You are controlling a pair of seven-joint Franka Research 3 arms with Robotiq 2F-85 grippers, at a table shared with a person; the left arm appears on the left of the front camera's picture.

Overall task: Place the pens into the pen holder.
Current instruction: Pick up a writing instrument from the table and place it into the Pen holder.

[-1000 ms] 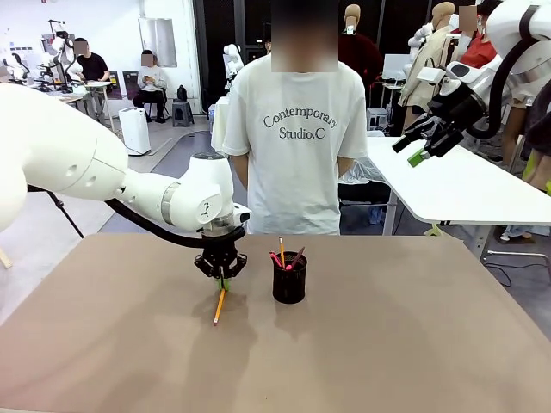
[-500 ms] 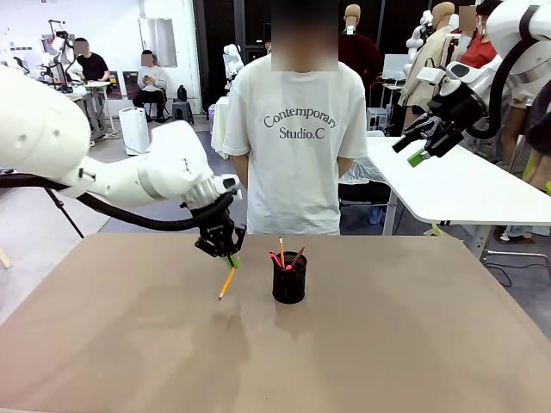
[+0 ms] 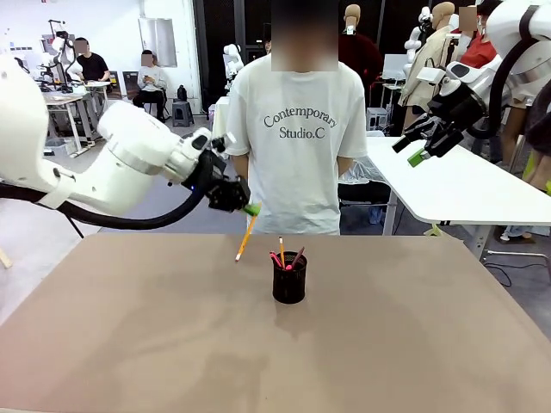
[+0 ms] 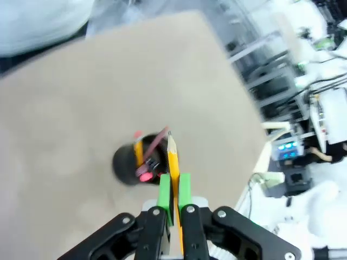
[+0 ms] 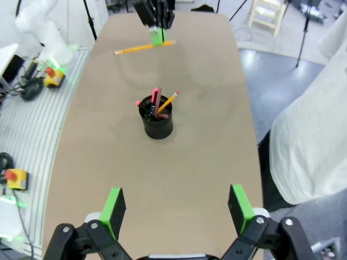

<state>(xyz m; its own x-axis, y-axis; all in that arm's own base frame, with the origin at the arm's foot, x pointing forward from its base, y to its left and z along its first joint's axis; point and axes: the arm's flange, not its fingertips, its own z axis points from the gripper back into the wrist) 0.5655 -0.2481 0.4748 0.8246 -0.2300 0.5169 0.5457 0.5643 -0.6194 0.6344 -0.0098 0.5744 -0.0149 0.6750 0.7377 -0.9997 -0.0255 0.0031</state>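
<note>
My left gripper point(image 3: 247, 207) is shut on a yellow-orange pencil point(image 3: 245, 237), which hangs tilted in the air with its eraser end down, above the table and up-left of the pen holder point(image 3: 289, 279). The black mesh holder has at least four pens point(image 3: 281, 254) and pencils standing in it. In the left wrist view the green pads point(image 4: 164, 190) clamp the pencil point(image 4: 173, 157), with the holder point(image 4: 135, 162) just past its tip. My right gripper point(image 3: 419, 142) is open, high at the far right. From the right wrist view, its fingers point(image 5: 115, 208) spread wide, with the holder point(image 5: 157, 120) and the held pencil point(image 5: 142, 49) well beyond them.
A person in a white T-shirt point(image 3: 297, 129) stands at the far edge of the brown table point(image 3: 387, 344), arms down. A white table point(image 3: 465, 185) stands behind on the right.
My left gripper has lifted the pencil off the table and carried it up and to the right, closer to the holder. The right arm has not moved.
</note>
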